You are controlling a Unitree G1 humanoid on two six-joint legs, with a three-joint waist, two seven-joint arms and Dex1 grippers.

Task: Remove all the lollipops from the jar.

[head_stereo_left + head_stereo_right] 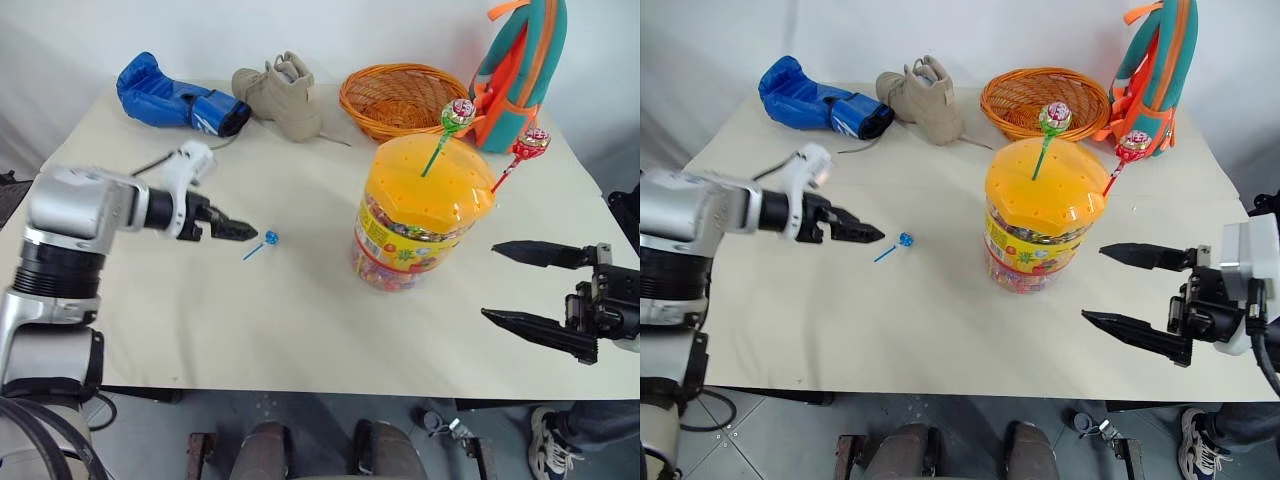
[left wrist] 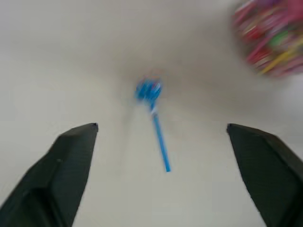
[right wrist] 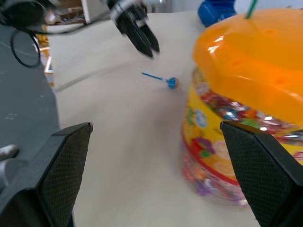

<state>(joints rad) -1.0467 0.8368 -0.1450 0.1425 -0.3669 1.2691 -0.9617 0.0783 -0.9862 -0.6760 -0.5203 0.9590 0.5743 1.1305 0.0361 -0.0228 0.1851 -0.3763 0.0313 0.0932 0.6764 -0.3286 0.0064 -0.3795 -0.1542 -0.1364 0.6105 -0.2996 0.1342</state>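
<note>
left gripper [image 1: 238, 231]: jaws parted and empty, well to the left of the jar, tips aimed toward the jar and tilted down at the counter [image 1: 300, 320]
blue lollipop [image 1: 268, 239]: out of the jar, lying flat on the counter between the left gripper and the jar, just beyond the left gripper's tips, touching neither; wrapped head toward the jar, stick trailing back toward the left gripper
jar [image 1: 420, 215]: upright on the counter, orange lid on, the landmark for everything here
green lollipop [image 1: 458, 114]: planted in a hole near the middle of the jar's lid, stick leaning up and to the right, head above the lid's right half
red lollipop [image 1: 531, 143]: planted at the jar's right rim, stick slanting up and out to the right, head hanging past the jar's wall
right gripper [image 1: 512, 285]: jaws spread wide and empty, to the right of the jar and lower than its lid, tips pointing at the jar's wall
relation: both lollipops left in the jar sit on its right side and lean right, so the right gripper is likely the nearer one; their heads are above its tips
next move, as a judgement: the left gripper must rise and close across a slanted stick, pulling along the stick's axis
</note>
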